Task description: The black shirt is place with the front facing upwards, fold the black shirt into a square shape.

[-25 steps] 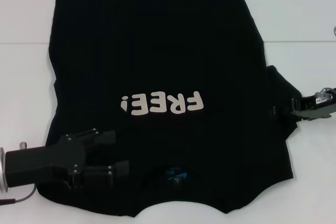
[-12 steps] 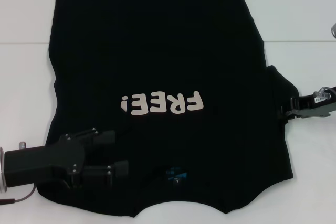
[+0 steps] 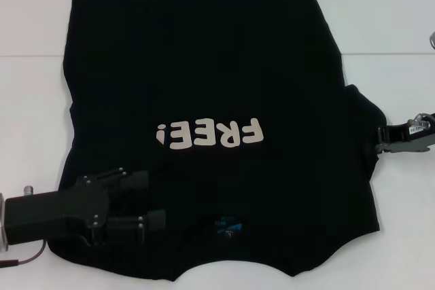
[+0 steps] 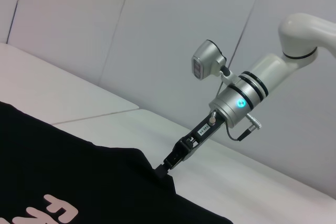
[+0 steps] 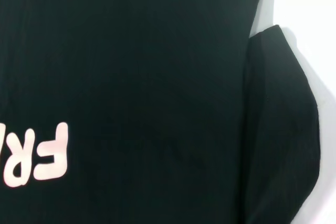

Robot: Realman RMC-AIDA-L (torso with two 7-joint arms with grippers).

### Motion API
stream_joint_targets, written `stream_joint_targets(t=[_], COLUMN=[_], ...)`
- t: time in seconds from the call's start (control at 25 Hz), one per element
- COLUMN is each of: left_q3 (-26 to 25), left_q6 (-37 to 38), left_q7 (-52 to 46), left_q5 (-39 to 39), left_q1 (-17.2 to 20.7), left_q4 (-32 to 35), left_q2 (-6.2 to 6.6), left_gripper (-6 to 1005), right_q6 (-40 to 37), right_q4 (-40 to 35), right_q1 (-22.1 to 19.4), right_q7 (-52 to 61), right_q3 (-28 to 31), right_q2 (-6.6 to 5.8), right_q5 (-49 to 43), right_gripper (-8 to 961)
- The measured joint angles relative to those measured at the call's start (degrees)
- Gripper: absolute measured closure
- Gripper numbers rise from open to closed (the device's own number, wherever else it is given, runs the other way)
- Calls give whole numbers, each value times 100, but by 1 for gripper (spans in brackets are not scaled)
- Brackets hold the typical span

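Soft black shirt (image 3: 204, 66) flat, left gripper (image 3: 158, 200) fingers spread, right gripper (image 3: 378, 142) fingers pinching sleeve edge.

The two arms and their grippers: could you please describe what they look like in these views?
The left gripper is a boxy matte black unit with small silver screws, a silvery cuff and a thin reddish cable trailing behind. The right gripper is slim and black with a small white label; behind it come a silver cylinder with black rings and a glowing blue-green light, a grey wrist camera, a thin cable and a white arm.

soft black cloth T-shirt (image 3: 204, 66): plain black | chest letters (image 3: 209, 135): cream | neck label (image 3: 228, 225): blue | my left gripper (image 3: 153, 198): black | flat table top (image 3: 387, 18): white
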Motion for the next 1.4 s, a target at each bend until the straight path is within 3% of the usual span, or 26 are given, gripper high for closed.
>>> stream_joint_targets(t=[0.44,0.76,1.04,1.4], left_q3=[-7,-10,-9,-17], left_q6=[0,0,4,8], left_q7=[9,-16,-21,-22], left_q5=[0,0,0,0], left_q1=[15,19,24,27], left_q4=[-5,-5,-4,-4], left_q2=[0,0,0,8], left_gripper=[49,49,49,50], right_q6=[-29,-324,-889,-998], right_q4=[-181,-819,-2047,-2276], right_q1=[-119,-530,-976,-1044], right_q7=[-18,-59,-109,-157], right_q3=[-56,18,34,125], right_q2=[-15,-35,209,171], right_q5=[23,376,676,779], right_gripper=[930,932,937,939])
